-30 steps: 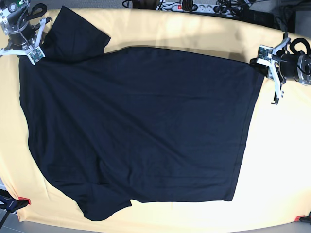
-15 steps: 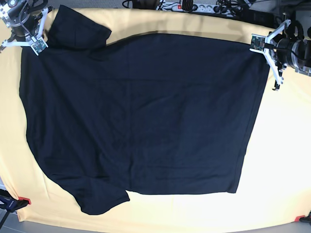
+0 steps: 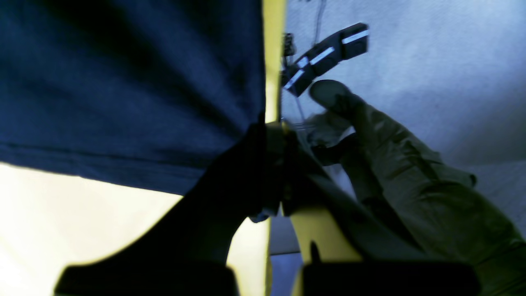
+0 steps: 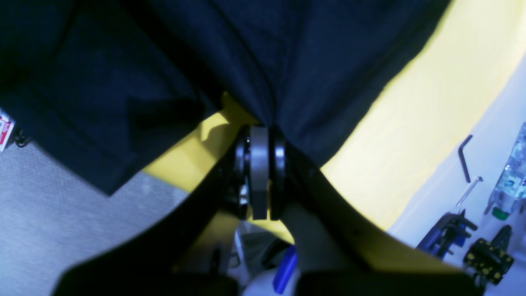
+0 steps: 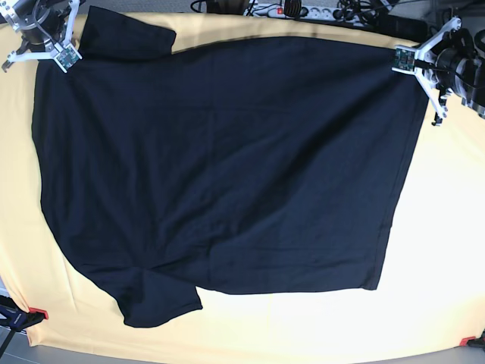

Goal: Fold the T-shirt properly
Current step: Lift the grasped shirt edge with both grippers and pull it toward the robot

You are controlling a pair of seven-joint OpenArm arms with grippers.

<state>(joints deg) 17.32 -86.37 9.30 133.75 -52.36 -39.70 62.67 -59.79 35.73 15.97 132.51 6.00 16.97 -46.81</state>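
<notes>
The black T-shirt [image 5: 220, 159] is held up by its far corners over the yellow table cover [image 5: 439, 250], sleeves at the upper left and lower left, hem on the right. My left gripper [image 5: 413, 67] is at the far right corner, shut on the T-shirt's hem corner [image 3: 246, 135]. My right gripper [image 5: 57, 57] is at the far left corner, shut on the T-shirt's edge by the sleeve [image 4: 271, 111]. In both wrist views the jaws are pressed together with black cloth pinched between them.
Cables and a power strip [image 5: 303, 9] lie beyond the table's far edge. Red clamps [image 5: 38, 313] mark the front corners of the cover. Past the table edge the right wrist view shows hex keys [image 4: 464, 158] and the left wrist view shows a dark grey cloth thing.
Both grippers have pulled the T-shirt's far edge toward the back of the table. The cloth is stretched flatter and its far edge is still held above the table.
</notes>
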